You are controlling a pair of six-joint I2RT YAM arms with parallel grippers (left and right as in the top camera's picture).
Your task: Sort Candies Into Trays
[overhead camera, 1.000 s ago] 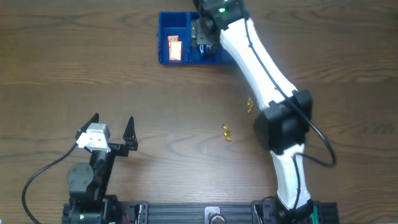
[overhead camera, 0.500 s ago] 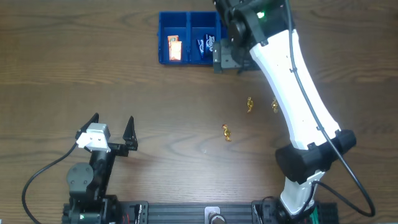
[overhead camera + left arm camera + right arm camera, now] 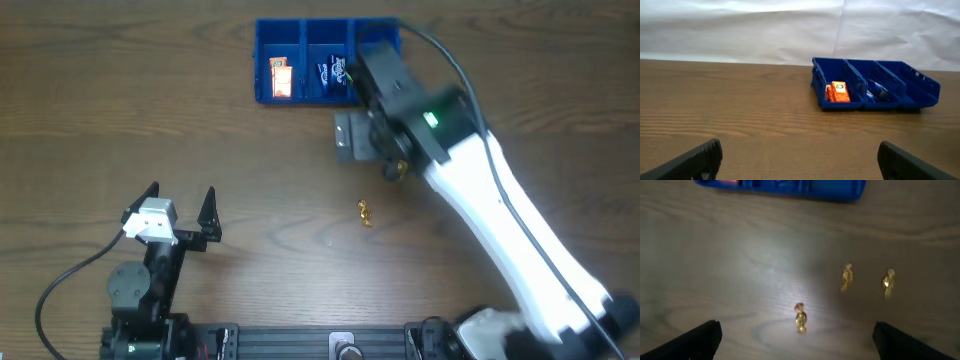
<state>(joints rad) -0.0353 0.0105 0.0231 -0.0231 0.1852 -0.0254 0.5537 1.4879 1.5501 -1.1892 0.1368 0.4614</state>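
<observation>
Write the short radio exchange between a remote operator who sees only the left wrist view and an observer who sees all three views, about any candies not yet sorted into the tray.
Operator: I see the blue plastic three-compartment tray with an orange candy inside, but no loose candies. Are there any?
Observer: Yes. Three small gold-wrapped candies lie apart from one another on the brown wooden table, outside the tray.
Operator: Is the right gripper holding one of them?
Observer: No. The right gripper hangs open over those candies and holds nothing.
</observation>
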